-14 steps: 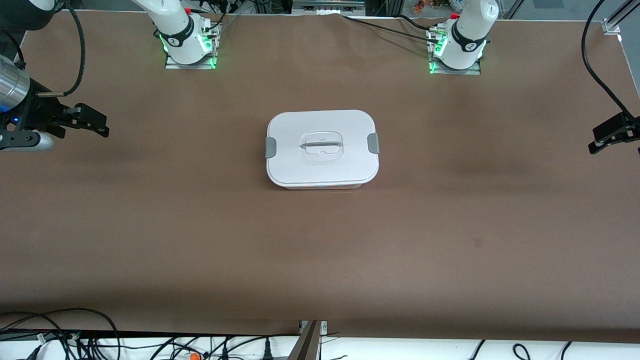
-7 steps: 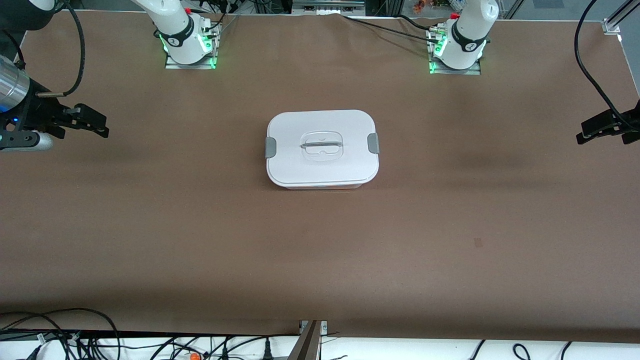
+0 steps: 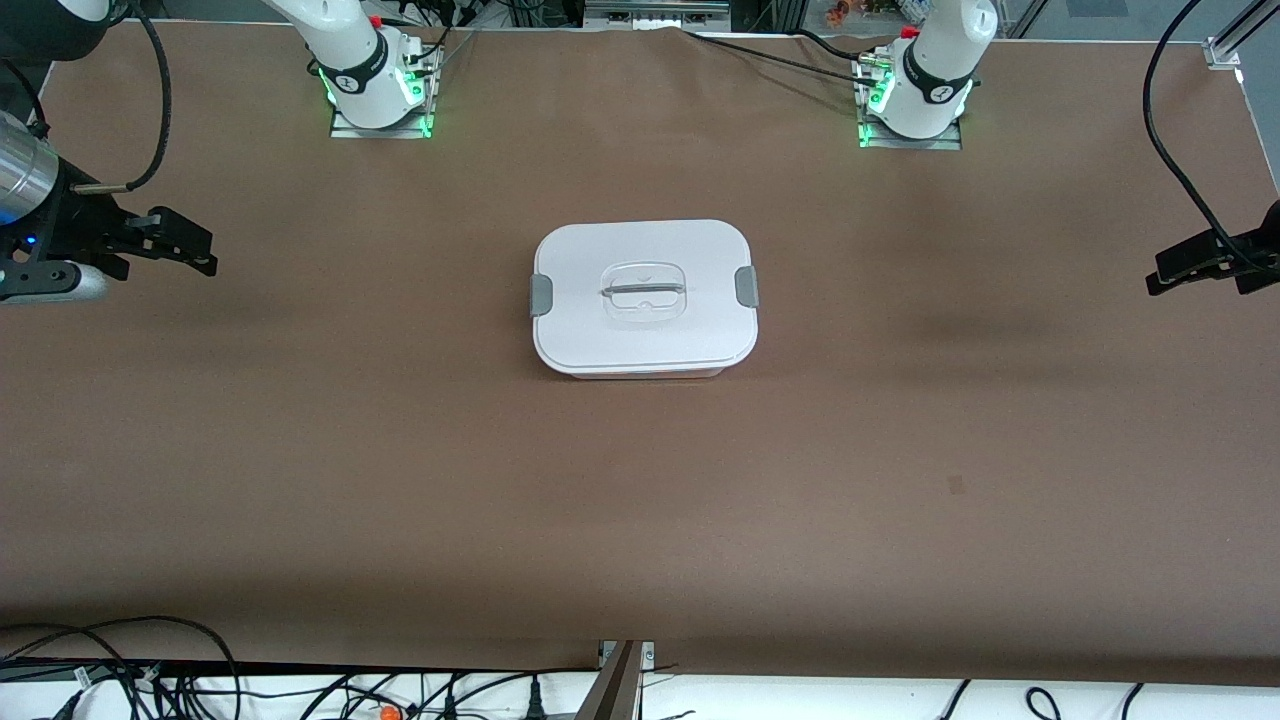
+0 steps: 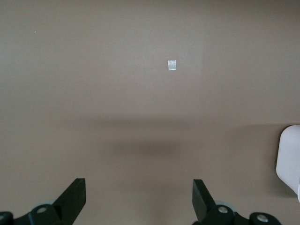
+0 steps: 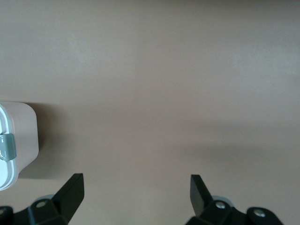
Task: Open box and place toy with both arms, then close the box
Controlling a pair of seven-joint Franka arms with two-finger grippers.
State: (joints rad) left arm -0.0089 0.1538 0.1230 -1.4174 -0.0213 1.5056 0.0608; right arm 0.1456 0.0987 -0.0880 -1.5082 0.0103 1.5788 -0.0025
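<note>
The box (image 3: 644, 298) sits at the table's middle with its white lid on, a grey clip (image 3: 541, 294) at each end and a clear handle (image 3: 643, 291) on top. A corner of it shows in the left wrist view (image 4: 289, 161) and in the right wrist view (image 5: 18, 140). The toy is out of view. My right gripper (image 3: 195, 250) is open and empty, over the table toward the right arm's end. My left gripper (image 3: 1165, 276) is open and empty, over the table toward the left arm's end. Both hang well away from the box.
The brown table cover (image 3: 640, 500) is bare around the box. A small pale mark (image 4: 172, 64) lies on the cover in the left wrist view. Both arm bases (image 3: 375, 90) stand at the table's edge farthest from the front camera. Cables (image 3: 150, 670) lie below the edge nearest to it.
My left gripper has shifted inward from the table's end toward the box and slightly up in the view. My right gripper and the box have not moved.
</note>
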